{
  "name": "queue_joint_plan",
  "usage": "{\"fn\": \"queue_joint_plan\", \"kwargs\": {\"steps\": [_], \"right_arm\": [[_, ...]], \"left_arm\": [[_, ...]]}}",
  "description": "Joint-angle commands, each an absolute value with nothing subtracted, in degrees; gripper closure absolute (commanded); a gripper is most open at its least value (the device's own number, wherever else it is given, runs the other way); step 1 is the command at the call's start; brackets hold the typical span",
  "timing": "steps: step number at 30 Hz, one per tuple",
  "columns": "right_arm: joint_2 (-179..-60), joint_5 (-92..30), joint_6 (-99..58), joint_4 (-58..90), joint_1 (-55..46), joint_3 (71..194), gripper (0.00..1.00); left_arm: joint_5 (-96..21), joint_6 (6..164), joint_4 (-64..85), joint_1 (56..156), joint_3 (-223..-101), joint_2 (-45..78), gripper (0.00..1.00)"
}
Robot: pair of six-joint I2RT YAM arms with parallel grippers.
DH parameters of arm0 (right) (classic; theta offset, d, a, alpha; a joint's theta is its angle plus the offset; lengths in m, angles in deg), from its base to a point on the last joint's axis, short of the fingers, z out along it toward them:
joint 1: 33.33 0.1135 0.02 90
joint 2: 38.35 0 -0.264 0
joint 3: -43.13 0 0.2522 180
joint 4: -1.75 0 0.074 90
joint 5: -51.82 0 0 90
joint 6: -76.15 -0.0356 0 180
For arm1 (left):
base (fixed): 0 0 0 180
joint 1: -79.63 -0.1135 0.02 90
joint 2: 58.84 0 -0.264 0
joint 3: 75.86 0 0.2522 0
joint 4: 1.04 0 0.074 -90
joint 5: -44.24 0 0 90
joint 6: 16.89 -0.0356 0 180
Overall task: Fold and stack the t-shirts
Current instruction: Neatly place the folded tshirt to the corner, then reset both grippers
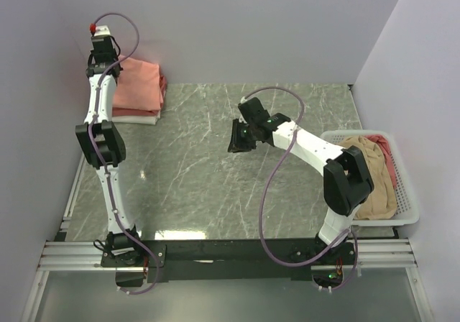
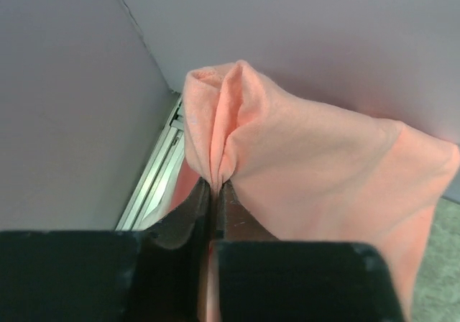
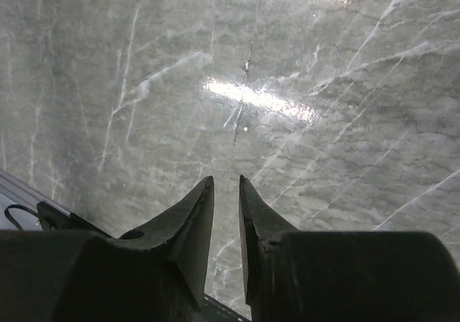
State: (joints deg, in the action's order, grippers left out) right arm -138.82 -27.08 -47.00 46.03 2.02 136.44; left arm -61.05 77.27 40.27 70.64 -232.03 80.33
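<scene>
arms: two, left arm (image 1: pixel 100 141), right arm (image 1: pixel 309 146). basket (image 1: pixel 404 208): one. tan shirt (image 1: pixel 375 187): one. shirt stack (image 1: pixel 139 88): one.

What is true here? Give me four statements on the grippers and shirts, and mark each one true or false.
1. The left gripper is shut on a salmon shirt. True.
2. The right gripper holds a shirt. False: it holds nothing, above the bare table.
3. A tan shirt lies in the basket. True.
4. The folded stack sits at the table's near right. False: it sits at the far left corner.
</scene>
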Motion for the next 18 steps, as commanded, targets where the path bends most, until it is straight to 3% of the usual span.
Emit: {"fn": "queue_joint_plan", "kwargs": {"steps": [1,2,3,4,5,6,8,11,18], "right_arm": [[-139.6,-27.8,-46.8,47.2,2.6,139.0,0.72],[-139.3,-27.8,-46.8,47.0,2.6,138.8,0.72],[-139.1,-27.8,-46.8,46.7,2.6,138.6,0.71],[-138.2,-27.9,-46.7,46.2,2.6,138.0,0.71],[-137.7,-28.1,-46.6,45.8,2.6,137.6,0.7],[-136.9,-28.4,-46.6,45.4,2.6,137.0,0.68],[-134.7,-29.8,-46.6,44.2,2.6,135.1,0.65],[-131.7,-30.3,-47.0,42.4,2.4,132.5,0.63],[-123.8,-31.9,-46.8,39.4,2.0,126.7,0.61]], "left_arm": [[-59.7,79.3,35.6,70.2,-234.9,82.3,0.83],[-61.6,80.0,35.6,70.2,-235.0,82.7,0.57],[-62.4,81.6,35.8,70.1,-235.2,82.8,0.49],[-62.4,83.4,36.2,69.7,-235.1,81.8,0.3],[-61.7,83.4,36.0,69.5,-234.6,80.8,0.19],[-60.4,85.7,35.9,69.3,-233.8,79.4,0.14],[-57.6,89.5,33.3,68.9,-227.9,73.5,0.08],[-53.0,95.4,29.4,68.8,-219.1,65.7,0.07],[-42.1,107.8,29.4,70.3,-207.2,55.3,0.11]]}}
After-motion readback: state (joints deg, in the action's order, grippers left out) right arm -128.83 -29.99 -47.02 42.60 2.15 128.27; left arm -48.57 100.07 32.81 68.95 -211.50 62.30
